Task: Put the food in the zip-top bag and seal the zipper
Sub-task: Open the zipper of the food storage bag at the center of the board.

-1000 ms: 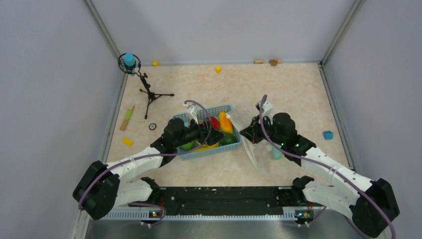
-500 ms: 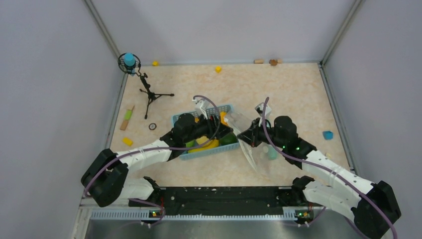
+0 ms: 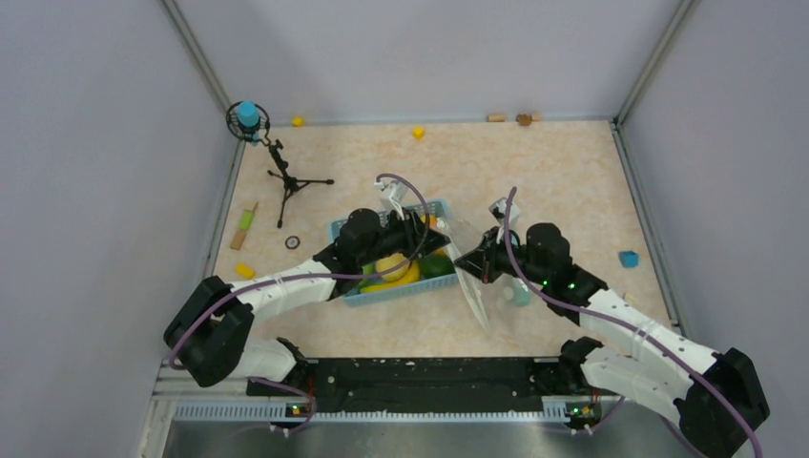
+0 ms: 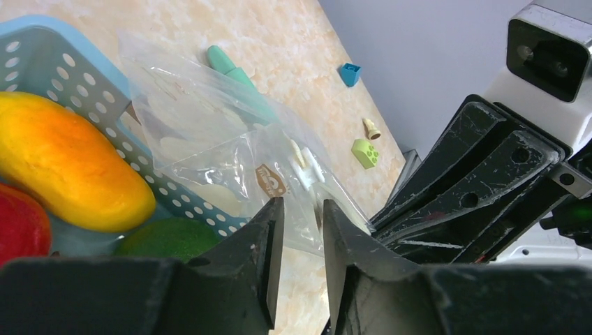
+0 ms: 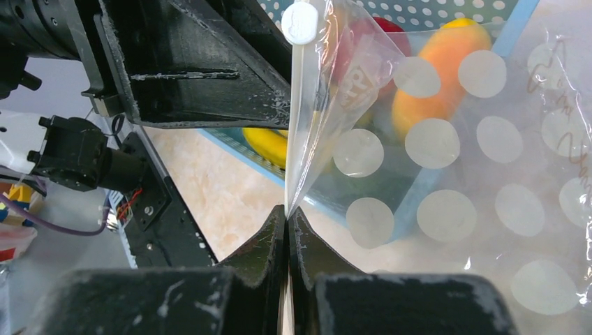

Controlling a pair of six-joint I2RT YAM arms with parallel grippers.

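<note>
The clear zip-top bag (image 3: 480,286) stands lifted between the basket and my right arm. My right gripper (image 5: 287,216) is shut on its zipper (image 5: 296,112), which carries a white slider (image 5: 300,21) at the far end. My left gripper (image 4: 304,213) reaches over the basket's right end. Its jaws are a narrow gap apart, with the bag's film (image 4: 209,125) and the slider (image 4: 307,167) just past the tips. The food lies in the light-blue basket (image 3: 401,292): an orange fruit (image 4: 70,160), a red one (image 4: 21,223), a dark green one (image 4: 167,237) and a banana (image 3: 391,269).
A teal stick (image 4: 234,61) lies under the bag. To the right are a blue block (image 3: 628,259) and a light-green block (image 4: 366,152). A small black tripod (image 3: 286,181) stands at the back left, and yellow blocks (image 3: 245,271) lie near the walls.
My left gripper moved right across the basket to the bag's edge, and its jaws narrowed from wide open. My right gripper kept its hold and drew the bag slightly left.
</note>
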